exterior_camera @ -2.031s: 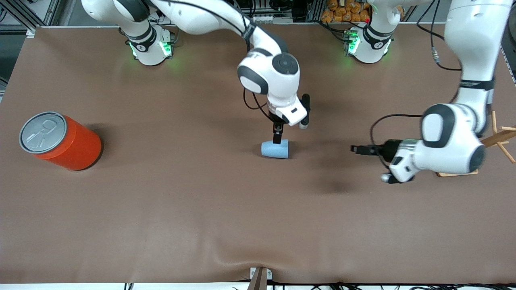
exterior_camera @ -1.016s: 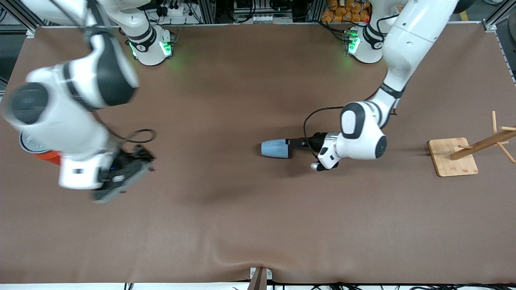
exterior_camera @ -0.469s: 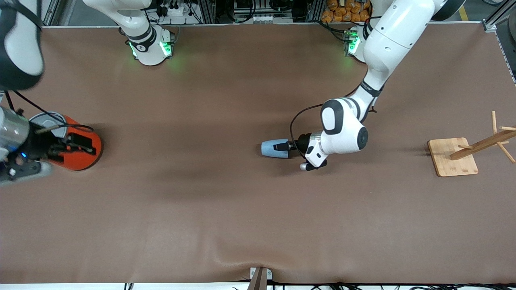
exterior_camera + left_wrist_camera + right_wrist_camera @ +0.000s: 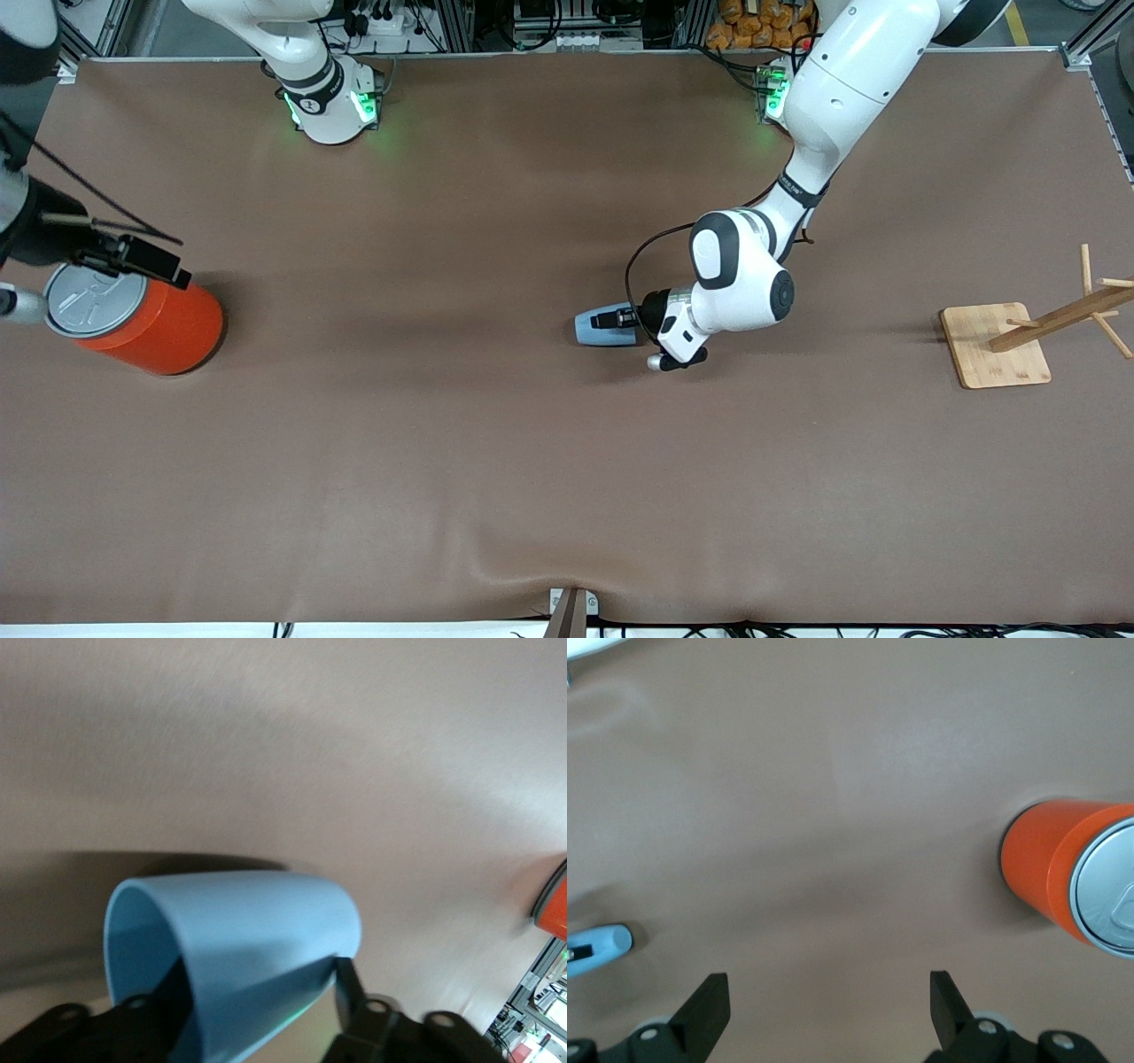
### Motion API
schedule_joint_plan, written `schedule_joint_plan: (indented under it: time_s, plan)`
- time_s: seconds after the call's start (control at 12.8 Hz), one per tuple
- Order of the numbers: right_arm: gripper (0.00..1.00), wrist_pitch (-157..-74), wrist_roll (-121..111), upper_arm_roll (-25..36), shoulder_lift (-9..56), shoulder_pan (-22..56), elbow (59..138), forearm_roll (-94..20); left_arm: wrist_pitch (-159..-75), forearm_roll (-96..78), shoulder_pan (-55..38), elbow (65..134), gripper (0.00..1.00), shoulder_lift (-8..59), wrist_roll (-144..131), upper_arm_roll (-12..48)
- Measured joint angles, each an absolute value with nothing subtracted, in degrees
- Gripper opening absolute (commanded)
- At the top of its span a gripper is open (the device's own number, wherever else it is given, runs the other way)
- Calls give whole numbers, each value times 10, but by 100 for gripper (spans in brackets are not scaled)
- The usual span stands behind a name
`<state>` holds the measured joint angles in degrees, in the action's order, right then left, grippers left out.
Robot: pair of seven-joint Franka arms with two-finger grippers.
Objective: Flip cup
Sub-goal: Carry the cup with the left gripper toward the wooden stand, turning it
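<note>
A small light-blue cup [image 4: 602,327] lies on its side near the middle of the brown table [image 4: 496,461], its mouth turned toward the left arm's end. The left gripper [image 4: 620,316] has its fingers still well apart, closing around the cup. The front view hides that detail under the wrist; the left wrist view shows it plainly, the cup [image 4: 235,957] filling the frame with a dark finger [image 4: 350,997] on its outer wall. The right gripper [image 4: 133,257] hangs over the orange can [image 4: 146,321] at the front view's nine o'clock, its fingers [image 4: 709,1005] spread wide and empty. At three o'clock stands a wooden rack [image 4: 1032,330].
</note>
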<state>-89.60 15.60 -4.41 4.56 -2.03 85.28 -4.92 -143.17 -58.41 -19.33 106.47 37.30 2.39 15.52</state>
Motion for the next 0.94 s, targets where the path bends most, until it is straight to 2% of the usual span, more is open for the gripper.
schedule_joint_plan:
  time_s: [0.16, 0.39, 0.94]
  plan:
    - [100, -911, 156, -39, -10, -24, 927, -49, -1444, -584, -194, 1059, 0, 372, 28, 155]
    - [100, -905, 162, -37, -29, -25, 956, -49, -1452, -583, -195, 1055, 0, 370, 30, 155]
    - [100, -861, 163, -38, -18, -25, 889, -13, -1458, -473, -180, 1055, 0, 319, -1, 123]
